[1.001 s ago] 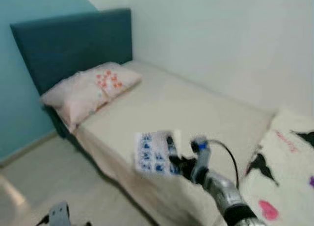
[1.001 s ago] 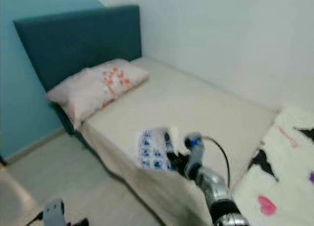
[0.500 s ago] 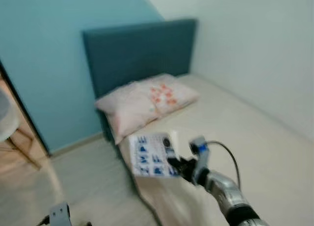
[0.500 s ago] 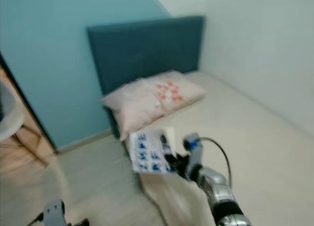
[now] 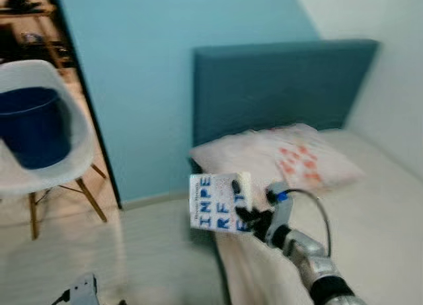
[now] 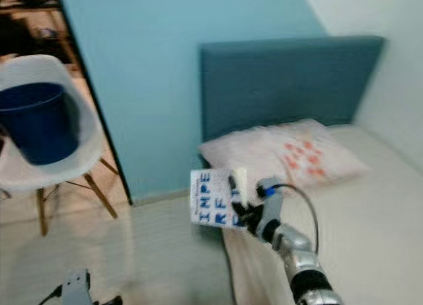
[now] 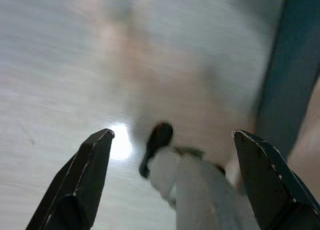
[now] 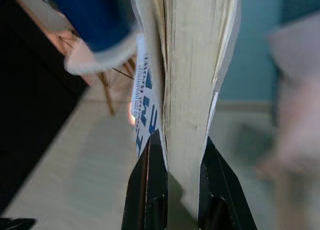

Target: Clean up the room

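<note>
Book: white cover with blue block letters, the book [image 5: 217, 211] is held upright in the air, over the floor at the near corner of the bed, below the pillows.
Right gripper: the right gripper [image 8: 172, 165] has its jaws clamped on the book's right edge, one black finger on each side of the page block; the silver arm reaches forward from the lower right.
Left gripper: the left gripper [image 7: 172, 175] hangs low over the floor, jaws wide apart, nothing between them; part of it shows at the bottom edge of the head views.
Bed: a cream sheet covers the bed [image 5: 370, 219], which stands against the white wall with a dark teal headboard [image 5: 277, 87] at its head.
Pillows: two pale pillows [image 5: 284, 159] lie against the headboard, one with orange marks.
Chair: a white shell chair [image 6: 39, 153] on wooden legs stands well apart to the left, past the blue wall's edge.
Bucket: a dark blue bucket [image 6: 33, 120] sits on the chair's seat.
Floor: the pale floor [image 5: 152, 252] is blurred.
</note>
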Available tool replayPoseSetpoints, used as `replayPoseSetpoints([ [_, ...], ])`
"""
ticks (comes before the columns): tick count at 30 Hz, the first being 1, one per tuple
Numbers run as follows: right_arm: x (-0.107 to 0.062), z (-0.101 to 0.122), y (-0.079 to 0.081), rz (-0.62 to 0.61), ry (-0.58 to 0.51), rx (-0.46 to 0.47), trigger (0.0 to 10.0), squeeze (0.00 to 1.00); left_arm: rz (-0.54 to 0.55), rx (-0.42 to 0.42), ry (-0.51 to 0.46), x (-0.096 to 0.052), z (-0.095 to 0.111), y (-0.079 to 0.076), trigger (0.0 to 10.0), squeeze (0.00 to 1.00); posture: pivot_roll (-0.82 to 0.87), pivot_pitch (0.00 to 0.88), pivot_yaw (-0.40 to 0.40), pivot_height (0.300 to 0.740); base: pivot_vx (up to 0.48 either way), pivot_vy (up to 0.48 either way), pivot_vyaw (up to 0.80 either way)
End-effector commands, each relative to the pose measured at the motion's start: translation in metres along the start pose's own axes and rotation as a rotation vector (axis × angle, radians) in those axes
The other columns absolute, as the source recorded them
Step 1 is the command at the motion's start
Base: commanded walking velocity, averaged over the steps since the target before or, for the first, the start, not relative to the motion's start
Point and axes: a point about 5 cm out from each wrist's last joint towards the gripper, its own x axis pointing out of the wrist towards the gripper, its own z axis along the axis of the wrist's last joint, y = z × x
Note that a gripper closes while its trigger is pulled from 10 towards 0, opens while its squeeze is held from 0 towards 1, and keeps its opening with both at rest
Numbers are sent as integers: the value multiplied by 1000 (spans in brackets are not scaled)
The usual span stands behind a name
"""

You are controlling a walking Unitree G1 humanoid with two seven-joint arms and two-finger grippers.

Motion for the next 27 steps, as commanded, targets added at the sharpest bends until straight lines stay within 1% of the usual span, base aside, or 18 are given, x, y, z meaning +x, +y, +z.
replayPoseSetpoints([
  [1, -13, -2, -21, -123, 4, 52, 10000, 0, -3, 1, 2, 1, -1, -3, 10000, 0, -21, 0, -21, 740, 0, 0, 0],
  [3, -13, -2, -21, -123, 4, 52, 10000, 0, -3, 1, 2, 1, -1, -3, 10000, 0, -21, 0, -21, 740, 0, 0, 0],
  [4, -17, -4, -26, -165, 6, 74, 10000, 0, 3, -5, 3, 1, -1, -3, 10000, 0, -21, 0, -21, 740, 0, 0, 0],
  [5, -17, -4, -26, -165, 6, 74, 10000, 0, 3, -5, 3, 1, -1, -3, 10000, 0, -21, 0, -21, 740, 0, 0, 0],
  [6, -20, -5, -32, -211, -7, 113, 10000, 0, 5, -5, 2, 1, -1, -3, 10000, 0, -21, 0, -21, 740, 0, 0, 0],
  [7, -20, -5, -32, -211, -7, 113, 10000, 0, 5, -5, 2, 1, -1, -3, 10000, 0, -21, 0, -21, 740, 0, 0, 0],
  [8, -26, -6, -40, -276, -28, 166, 10000, 0, 4, -4, 2, 1, -1, -3, 10000, 0, -25, 0, -22, 740, 0, 0, 0],
  [9, -34, -6, -51, -363, -69, 240, 10000, 0, -1, -1, 1, 1, 0, -4, 10000, 0, -26, 0, -23, 740, 0, 0, -769],
  [10, -34, -6, -51, -363, -69, 240, 10000, 0, -1, -1, 1, 1, 0, -4, 10000, 0, -26, 0, -23, 740, 0, 0, -769],
  [11, -47, -7, -64, -474, -123, 346, 10000, 0, -14, 0, -4, 1, 1, -6, 10000, 0, -28, 0, -23, 740, 0, 0, -769],
  [13, -55, -11, -72, -548, -132, 385, 10000, 0, -29, 5, -12, 2, 3, -9, 10000, 0, -31, 0, -24, 740, 0, 0, -769],
  [16, -59, -14, -75, -582, -130, 409, 10000, 0, -39, 4, -20, 2, 5, -12, 10000, 0, -32, 0, -27, 740, 0, 0, -769],
  [18, -61, -21, -76, -614, -108, 448, 10000, 0, -52, 7, -35, 3, 10, -15, 10000, 0, -32, 0, -30, 740, 0, 0, -513],
  [19, -62, -24, -75, -614, -104, 468, 10000, 0, -61, 14, -45, 4, 13, -17, 10000, 0, -33, 0, -33, 740, 0, 0, 0],
  [24, -61, -26, -74, -611, -101, 495, 10000, 0, -74, 22, -59, 5, 17, -21, 10000, 0, -33, 0, -36, 740, 0, 0, 0],
  [27, -63, -33, -73, -619, -72, 528, 10000, 0, -85, 27, -85, 6, 24, -25, 10000, 0, -34, 0, -36, 740, 0, 0, 0],
])
